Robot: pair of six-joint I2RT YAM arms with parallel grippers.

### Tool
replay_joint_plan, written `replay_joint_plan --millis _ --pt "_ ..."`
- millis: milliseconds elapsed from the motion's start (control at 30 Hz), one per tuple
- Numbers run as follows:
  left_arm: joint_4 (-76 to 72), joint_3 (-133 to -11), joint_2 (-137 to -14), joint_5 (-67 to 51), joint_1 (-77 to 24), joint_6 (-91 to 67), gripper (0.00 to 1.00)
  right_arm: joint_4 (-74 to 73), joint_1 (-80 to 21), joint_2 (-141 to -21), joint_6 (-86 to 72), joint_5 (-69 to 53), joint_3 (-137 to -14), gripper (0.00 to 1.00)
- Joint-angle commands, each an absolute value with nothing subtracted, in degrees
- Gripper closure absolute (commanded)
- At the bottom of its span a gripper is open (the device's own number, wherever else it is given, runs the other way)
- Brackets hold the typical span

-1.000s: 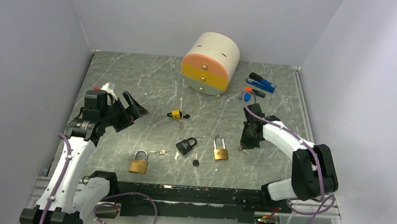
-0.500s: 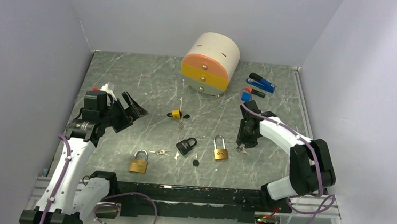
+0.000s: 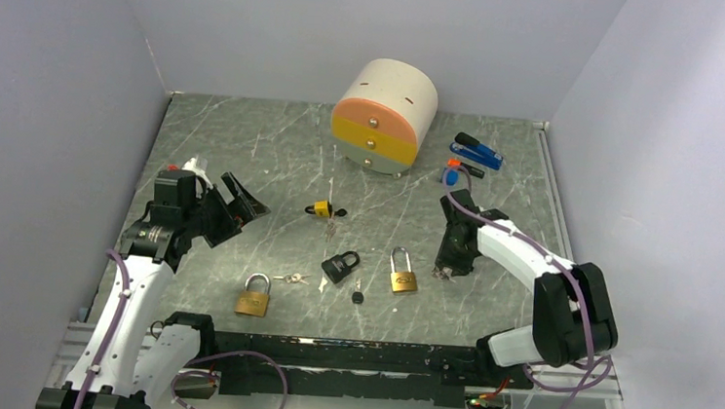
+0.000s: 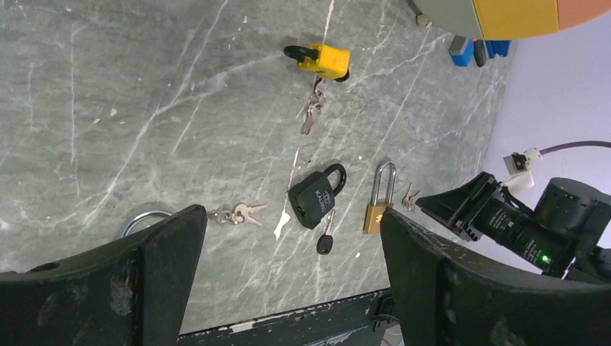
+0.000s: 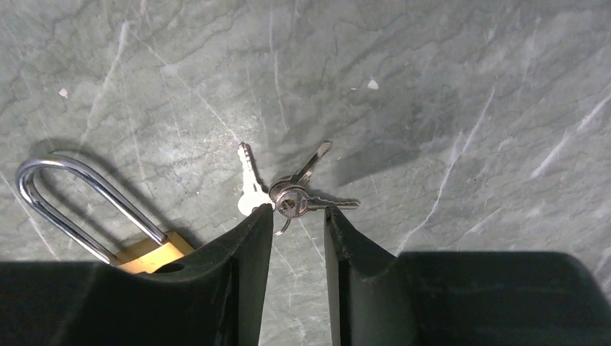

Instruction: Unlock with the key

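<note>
Right arm (image 3: pixel 521 256) has swung a little left and come back since a second ago. The right jaws, pinched together then, now stand parted by a narrow gap and grip nothing. They point down at the counter (image 3: pixel 247 137), tips just short of the bunch of keys (image 5: pixel 288 196). Its ring lies at the mouth of the gap, with three small keys fanned out flat on the marbled surface. The right brass padlock (image 3: pixel 403 279) lies just beside that bunch, on its left; wrist view hides part of its body. Left arm (image 3: pixel 138 275) has barely shifted. The left jaws are spread wide, hold nothing, and hang above the left part of the counter. Between the arms lies a black padlock (image 3: pixel 339 265) with a black-headed key (image 3: pixel 358 297) near it. A yellow padlock (image 3: pixel 319 208) lies farther back, and a left brass padlock (image 3: pixel 253 300) sits toward the front with a small key pair (image 3: pixel 292 278) just beside it. At the back stand a rounded drawer unit (image 3: pixel 385 116) and a blue stapler (image 3: pixel 480 153).
</note>
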State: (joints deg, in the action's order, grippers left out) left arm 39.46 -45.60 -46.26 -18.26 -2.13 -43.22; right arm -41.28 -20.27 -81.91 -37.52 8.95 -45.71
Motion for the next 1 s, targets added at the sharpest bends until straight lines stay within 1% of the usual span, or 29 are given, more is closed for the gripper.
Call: replay_joint_plan --millis 0,233,500,533,600,700,767,967 --pt "39.38 -45.79 -45.69 -17.32 -2.29 -44.2 0.06 -37.81 -18.39 -78.52 -42.79 10.07 -43.85 0.65" --pt "39.25 -45.64 -45.79 -17.05 -2.33 -44.74 0.06 -34.4 -16.44 -81.45 -43.7 7.52 -42.98 0.66" --pt "39.02 -45.45 -45.93 -17.27 -2.29 -44.75 0.06 -34.27 -16.37 -86.17 -44.04 6.02 -43.7 0.68" --pt "38.9 -45.4 -46.01 -17.5 -2.29 -44.74 0.06 -34.34 -16.31 -86.74 -44.18 5.87 -43.62 0.69" --pt "38.57 -45.35 -46.1 -18.0 -2.29 -44.65 0.06 -34.23 -16.42 -87.68 -44.37 5.43 -43.33 0.75" --pt "37.65 -44.9 -46.04 -19.25 -2.29 -44.56 0.06 -34.16 -16.44 -88.03 -44.23 5.88 -43.44 0.92" --pt "36.79 -44.43 -46.01 -20.46 -2.31 -44.64 0.06 -34.34 -16.52 -87.29 -43.91 6.67 -44.07 0.99" --pt "33.89 -42.29 -45.96 -23.44 -2.31 -45.71 0.06 -34.45 -17.45 -83.02 -41.71 7.59 -46.26 1.0"
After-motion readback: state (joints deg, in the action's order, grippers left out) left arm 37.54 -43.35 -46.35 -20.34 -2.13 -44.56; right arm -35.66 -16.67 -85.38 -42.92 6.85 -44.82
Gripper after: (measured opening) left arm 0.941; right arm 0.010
